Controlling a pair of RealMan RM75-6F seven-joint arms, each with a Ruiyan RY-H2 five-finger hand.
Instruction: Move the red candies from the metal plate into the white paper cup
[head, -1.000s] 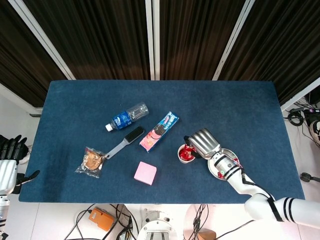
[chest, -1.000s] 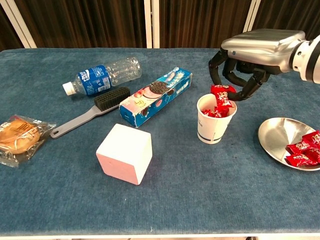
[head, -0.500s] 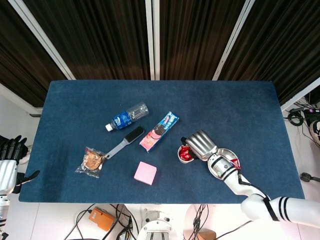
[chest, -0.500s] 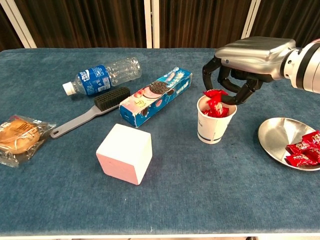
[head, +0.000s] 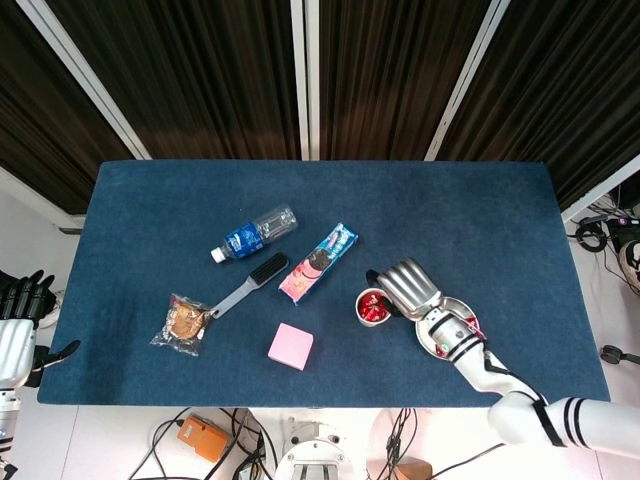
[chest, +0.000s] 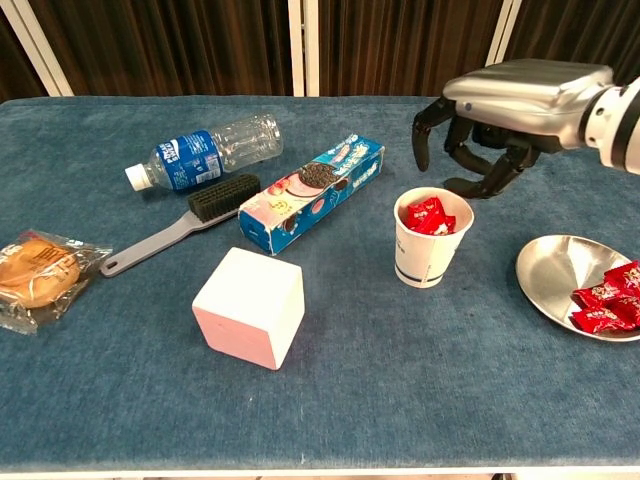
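Observation:
The white paper cup (chest: 432, 240) (head: 371, 307) stands right of centre and holds several red candies (chest: 430, 214). My right hand (chest: 505, 115) (head: 405, 286) hovers just above and behind the cup, fingers spread and curved down, holding nothing. The metal plate (chest: 560, 283) (head: 440, 340) lies to the cup's right with a few red candies (chest: 608, 299) on its right part. My left hand (head: 22, 298) hangs off the table's left edge in the head view, with nothing in it.
Left of the cup lie a cookie box (chest: 312, 192), a water bottle (chest: 205, 150), a black brush (chest: 180, 222), a pink cube (chest: 250, 306) and a wrapped bun (chest: 40, 272).
The candy my right hand held over the cup now lies in the cup. The hand has let go and risen slightly above it.

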